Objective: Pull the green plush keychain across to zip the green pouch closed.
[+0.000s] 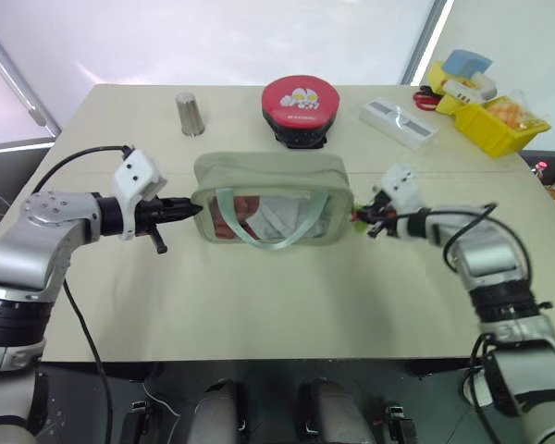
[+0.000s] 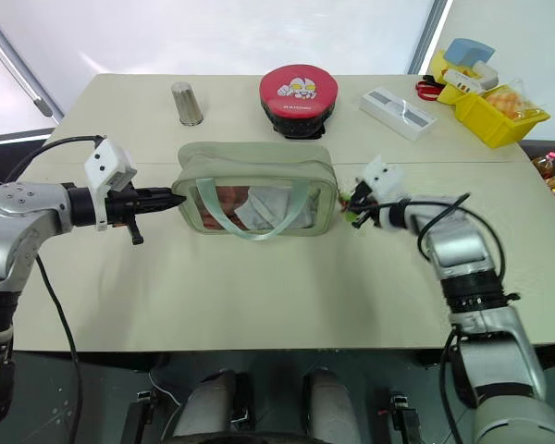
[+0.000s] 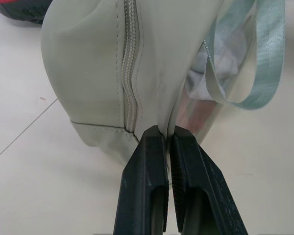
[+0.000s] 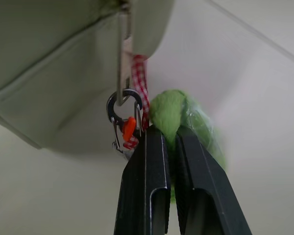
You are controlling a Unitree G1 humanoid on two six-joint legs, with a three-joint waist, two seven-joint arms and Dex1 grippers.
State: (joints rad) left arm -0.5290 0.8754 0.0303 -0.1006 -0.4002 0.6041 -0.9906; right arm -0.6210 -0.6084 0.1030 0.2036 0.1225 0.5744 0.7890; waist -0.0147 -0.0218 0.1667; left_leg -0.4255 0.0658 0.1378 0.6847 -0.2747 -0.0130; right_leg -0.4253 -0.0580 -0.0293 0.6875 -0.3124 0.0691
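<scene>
1 green pouch [image 1: 270, 180], 1 red tin [image 1: 302, 104], 1 metal cup [image 1: 190, 115], 2 yellow bins [image 1: 496, 129].

The green pouch [image 1: 270, 198] is pale sage with a clear window and a mint strap [image 1: 268, 227] (red and white items show through). Pinched in the black fingers of the right gripper [image 4: 167, 133], the green plush keychain [image 4: 170, 113] is lime, beside a red-and-white checked cord [image 4: 141, 78]. Beyond the pouch, the round tin [image 1: 302, 104] is red and the bin [image 1: 495, 125] yellow.
</scene>
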